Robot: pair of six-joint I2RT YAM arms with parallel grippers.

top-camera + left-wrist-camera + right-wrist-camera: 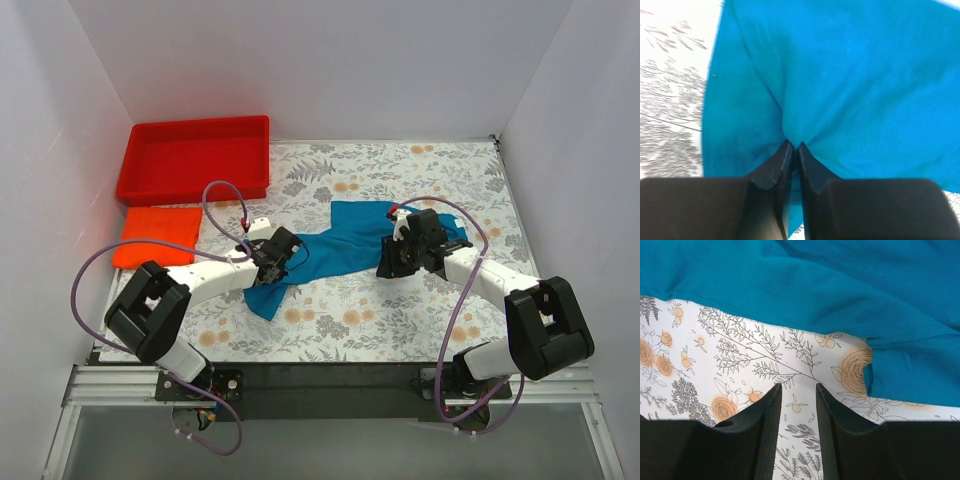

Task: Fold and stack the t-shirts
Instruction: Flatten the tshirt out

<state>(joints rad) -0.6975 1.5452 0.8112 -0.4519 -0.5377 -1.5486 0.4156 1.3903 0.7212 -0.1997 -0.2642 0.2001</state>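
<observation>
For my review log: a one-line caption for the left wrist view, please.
Left gripper pinched shut on a fold of the teal-blue t-shirt, floral table surface showing at left.

White panel walls (350,60) on three sides, plain and matte. Table (420,330) covered in a floral print: grey leaves, orange blooms on white. Black strip (330,378) and aluminium rail (330,412) along near edge. Light even, shadows soft.
</observation>
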